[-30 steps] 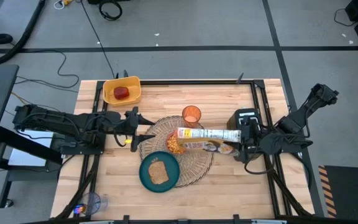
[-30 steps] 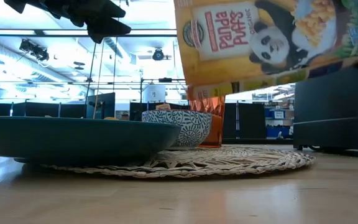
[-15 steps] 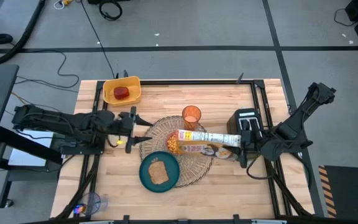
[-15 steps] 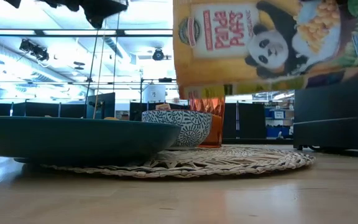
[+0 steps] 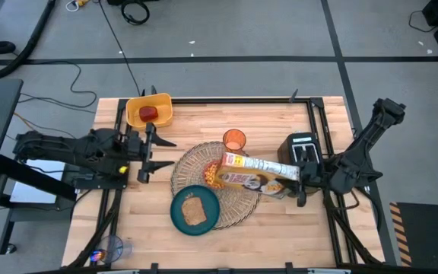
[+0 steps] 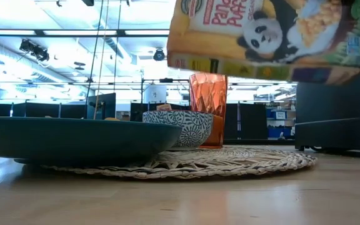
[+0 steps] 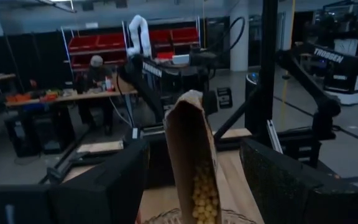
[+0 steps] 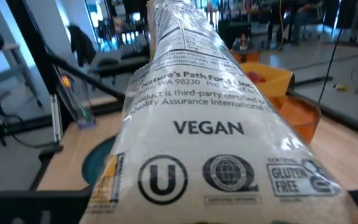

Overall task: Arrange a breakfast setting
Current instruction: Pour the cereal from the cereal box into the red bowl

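Pouring cereal is our step: our right claw [image 5: 301, 183], right of centre in the high view, grips the cereal bag [image 5: 255, 171], tipped over the bowl [image 5: 213, 177] on the placemat [image 5: 242, 202] at centre. Our left claw [image 5: 152, 144], centre-left, hangs released over the tabletop [image 5: 280, 228]. Next we probably tip the bag further and keep pouring.

Light wooden table [image 5: 280, 221], butcher-block top, dark frame rails along its edges. Resting directly on it: round woven placemat [image 5: 238, 199] near centre; yellow square bin [image 5: 149, 111] at far left corner; black toaster [image 5: 304, 150] toward the right side; translucent orange cup [image 5: 234, 141] just beyond the placemat's far edge.
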